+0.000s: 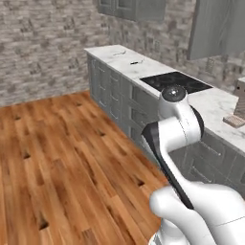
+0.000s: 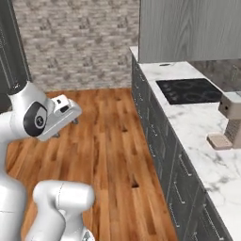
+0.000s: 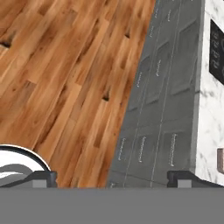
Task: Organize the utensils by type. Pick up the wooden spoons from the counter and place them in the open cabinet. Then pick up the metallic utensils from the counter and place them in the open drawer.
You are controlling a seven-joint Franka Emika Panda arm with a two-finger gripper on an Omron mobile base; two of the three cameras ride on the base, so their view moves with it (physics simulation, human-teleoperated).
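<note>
The counter (image 1: 217, 103) is white veined marble on grey panelled base cabinets (image 3: 153, 109), and runs along the right (image 2: 193, 122). My gripper (image 3: 111, 179) hangs over the wooden floor in front of those cabinets, pointing down, open, with nothing between its fingertips (image 3: 43, 177). Seen from the right base, the gripper (image 2: 66, 127) is at the left, well away from the counter. Two small dark marks (image 1: 136, 62) at the counter's far end are too small to identify. The wooden spoons, metallic utensils, open cabinet and open drawer are out of view; the drawer fronts I see are shut.
A black cooktop (image 1: 177, 82) is set into the counter. A tan appliance (image 2: 230, 117) stands on the counter nearer the base. Grey wall cabinets (image 2: 188, 28) hang above. Wooden floor (image 1: 62, 158) spreads wide to the left, with a stone wall behind.
</note>
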